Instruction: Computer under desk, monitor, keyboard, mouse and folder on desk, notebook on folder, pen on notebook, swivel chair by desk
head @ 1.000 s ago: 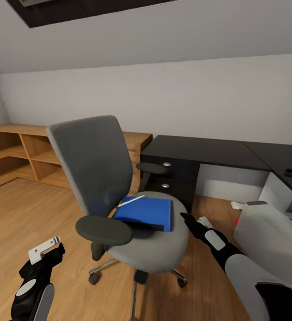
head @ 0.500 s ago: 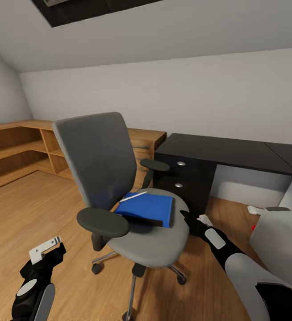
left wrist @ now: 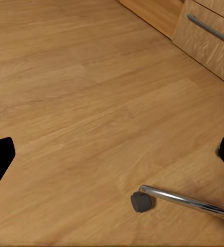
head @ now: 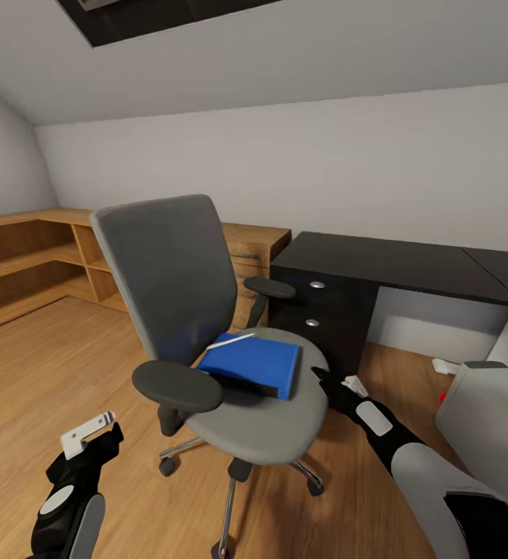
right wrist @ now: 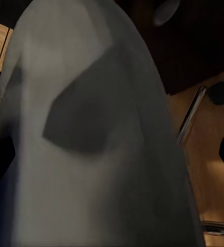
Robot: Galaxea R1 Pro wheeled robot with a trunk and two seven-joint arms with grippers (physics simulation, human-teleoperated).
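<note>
Your right claw [head: 318, 375] hovers released at the swivel chair [head: 207, 326] seat edge, the folder [head: 252, 365] just beyond it, not yet moved. The desk [head: 394, 262] behind looks bare. Your left claw [head: 91, 435], released, hangs low.

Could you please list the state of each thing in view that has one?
swivel chair: upright, away from desk
folder: flat on chair seat
pen: lying on folder
desk: drawers closed
left pincer: open, empty
right pincer: open, at the seat's edge
</note>
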